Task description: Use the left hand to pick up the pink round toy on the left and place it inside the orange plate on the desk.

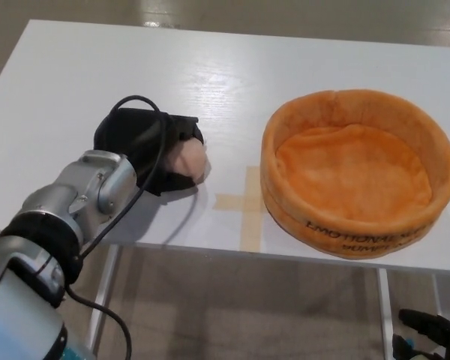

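The pink round toy (190, 160) lies on the white desk (210, 67), left of the orange plate (358, 171). My left hand (151, 148) covers most of it, black fingers (181, 129) wrapped over its top and the thumb below, shut on the toy. Only the toy's right side shows. The plate is a soft, round, high-walled dish with nothing inside, at the desk's right front. My right hand (429, 333) hangs low at the bottom right, below the desk edge, with its fingers spread.
A cross of tan tape (244, 202) marks the desk between the toy and the plate. The desk's front edge runs just below the toy and plate. A black cable (139, 180) loops over my left wrist.
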Controlling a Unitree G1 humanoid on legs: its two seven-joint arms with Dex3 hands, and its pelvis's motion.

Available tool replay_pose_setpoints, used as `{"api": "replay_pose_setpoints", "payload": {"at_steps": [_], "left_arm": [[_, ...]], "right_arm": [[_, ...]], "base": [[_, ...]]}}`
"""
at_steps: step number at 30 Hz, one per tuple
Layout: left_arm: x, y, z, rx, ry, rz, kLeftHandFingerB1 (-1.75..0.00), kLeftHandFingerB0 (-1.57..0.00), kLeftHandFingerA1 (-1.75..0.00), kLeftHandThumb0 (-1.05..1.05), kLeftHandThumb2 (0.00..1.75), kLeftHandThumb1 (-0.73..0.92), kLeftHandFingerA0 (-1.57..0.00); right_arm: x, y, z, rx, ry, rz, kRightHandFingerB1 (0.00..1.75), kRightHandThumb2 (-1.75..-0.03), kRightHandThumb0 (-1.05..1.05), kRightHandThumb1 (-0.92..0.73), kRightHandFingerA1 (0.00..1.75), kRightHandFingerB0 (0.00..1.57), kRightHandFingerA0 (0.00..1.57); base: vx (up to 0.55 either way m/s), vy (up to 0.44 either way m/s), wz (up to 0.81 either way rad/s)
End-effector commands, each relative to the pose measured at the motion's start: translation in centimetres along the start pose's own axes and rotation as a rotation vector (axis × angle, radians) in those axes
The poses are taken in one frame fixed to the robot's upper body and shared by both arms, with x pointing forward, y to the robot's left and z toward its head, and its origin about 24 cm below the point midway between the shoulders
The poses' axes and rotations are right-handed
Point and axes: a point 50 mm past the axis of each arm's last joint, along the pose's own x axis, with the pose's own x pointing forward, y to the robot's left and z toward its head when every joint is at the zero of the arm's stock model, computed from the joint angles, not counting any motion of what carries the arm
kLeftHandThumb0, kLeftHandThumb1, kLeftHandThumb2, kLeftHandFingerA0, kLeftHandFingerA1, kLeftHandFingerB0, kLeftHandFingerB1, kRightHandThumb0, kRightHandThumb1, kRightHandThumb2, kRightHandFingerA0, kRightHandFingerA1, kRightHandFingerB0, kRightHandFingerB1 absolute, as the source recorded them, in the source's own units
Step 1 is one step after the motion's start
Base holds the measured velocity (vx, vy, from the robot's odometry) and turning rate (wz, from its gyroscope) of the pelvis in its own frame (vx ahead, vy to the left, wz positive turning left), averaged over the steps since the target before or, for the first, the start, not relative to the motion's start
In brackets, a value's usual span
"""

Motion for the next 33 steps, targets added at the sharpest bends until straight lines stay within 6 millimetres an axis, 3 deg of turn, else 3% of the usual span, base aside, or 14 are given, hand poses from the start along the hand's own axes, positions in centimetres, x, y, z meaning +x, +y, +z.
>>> {"api": "replay_pose_setpoints", "payload": {"at_steps": [1, 8, 11, 12, 13, 15, 16, 17, 18, 22, 23, 25, 27, 33], "left_arm": [[-0.2, 0.4, 0.0, 0.003, -0.041, 0.055, -1.17, -0.68, -1.57, -0.31, 0.63, 0.75, -0.61], [0.5, 4.0, 1.1, -0.032, -0.130, 0.212, -0.77, -0.74, -1.51, -0.26, 0.63, 0.71, -0.65], [0.6, 5.6, 2.0, -0.033, -0.200, 0.312, -0.97, -0.75, -1.26, -0.35, 0.85, 0.55, -0.85], [0.6, 6.2, 2.4, -0.036, -0.226, 0.334, -1.27, -0.60, -1.56, -0.27, 0.62, 0.72, -0.62], [0.8, 7.0, 3.2, -0.035, -0.262, 0.355, -0.85, -0.80, -1.17, -0.35, 0.91, 0.58, -0.79], [0.9, 8.1, 4.3, -0.031, -0.308, 0.384, -0.85, -0.80, -1.17, -0.35, 0.91, 0.58, -0.79], [0.9, 8.2, 4.6, -0.025, -0.316, 0.393, -0.65, -0.87, -1.43, -0.33, 0.63, 0.63, -0.74], [0.9, 8.3, 4.7, -0.020, -0.323, 0.399, -0.65, -0.87, -1.43, -0.33, 0.63, 0.63, -0.74], [0.9, 8.6, 5.4, -0.010, -0.348, 0.419, -1.19, -0.68, -1.55, -0.29, 0.61, 0.66, -0.68], [1.2, 9.3, 7.6, -0.020, -0.421, 0.447, -1.36, -0.63, -1.59, -0.30, 0.62, 0.69, -0.67], [1.3, 9.5, 8.8, -0.024, -0.452, 0.444, -1.11, -0.76, -1.46, -0.34, 0.63, 0.68, -0.76], [1.5, 9.8, 10.4, -0.025, -0.491, 0.437, -0.99, -0.81, -1.42, -0.32, 0.62, 0.66, -0.78], [1.7, 9.8, 11.2, -0.023, -0.508, 0.434, -0.79, -0.82, -1.17, -0.34, 0.89, 0.54, -0.87], [2.6, 8.8, 14.3, -0.011, -0.544, 0.410, -1.13, -0.78, -1.48, -0.22, 0.61, 0.63, -0.75]], "right_arm": [[-0.2, 0.0, -0.7, 0.017, 0.028, 0.006, 0.57, -0.60, -0.20, -0.57, 0.92, 0.72, 0.74], [-0.2, -0.1, -0.7, 0.024, 0.029, 0.010, 0.59, -0.60, -0.21, -0.56, 0.88, 0.73, 0.72], [-0.2, -0.1, -0.7, 0.015, 0.030, 0.012, 0.58, -0.60, -0.20, -0.56, 0.86, 0.73, 0.72], [-0.2, -0.1, -0.7, 0.008, 0.029, 0.014, 0.58, -0.61, -0.20, -0.55, 0.93, 0.71, 0.76], [-0.2, -0.1, -0.8, 0.010, 0.031, 0.016, 0.70, -0.86, -0.28, -0.45, 0.90, 0.68, 0.77], [-0.3, 0.0, -0.8, 0.015, 0.034, 0.019, 0.70, -0.86, -0.28, -0.45, 0.90, 0.68, 0.77], [-0.3, 0.0, -0.8, 0.011, 0.033, 0.019, 0.70, -0.86, -0.28, -0.44, 0.90, 0.67, 0.77], [-0.3, 0.0, -0.8, 0.009, 0.032, 0.018, 0.70, -0.86, -0.28, -0.44, 0.90, 0.67, 0.77], [-0.3, 0.0, -0.8, 0.006, 0.033, 0.017, 0.56, -0.57, -0.22, -0.59, 0.88, 0.73, 0.74], [-0.3, 0.0, -0.9, 0.005, 0.039, 0.014, 0.55, -0.57, -0.22, -0.61, 0.87, 0.74, 0.75], [-0.3, 0.0, -1.0, -0.002, 0.037, 0.016, 0.69, -0.87, -0.28, -0.46, 0.87, 0.67, 0.78], [-0.4, 0.0, -1.0, -0.010, 0.036, 0.021, 0.54, -0.57, -0.25, -0.62, 0.84, 0.72, 0.77], [-0.4, 0.0, -1.1, -0.003, 0.040, 0.022, 0.69, -0.86, -0.28, -0.46, 0.89, 0.67, 0.78], [-0.4, 0.1, -1.1, -0.001, 0.040, 0.027, 0.54, -0.57, -0.23, -0.61, 0.87, 0.71, 0.75]], "base": [[0.00, 0.000, 0.00], [0.00, 0.000, 0.00], [0.00, 0.000, 0.00], [0.00, 0.000, 0.00], [0.00, 0.000, 0.00], [0.00, 0.000, 0.00], [0.00, 0.000, 0.00], [0.00, 0.000, 0.00], [0.00, 0.000, 0.00], [0.00, 0.000, 0.00], [0.00, 0.000, 0.00], [0.00, 0.000, 0.00], [0.00, 0.000, 0.00], [0.00, 0.000, 0.00]]}}
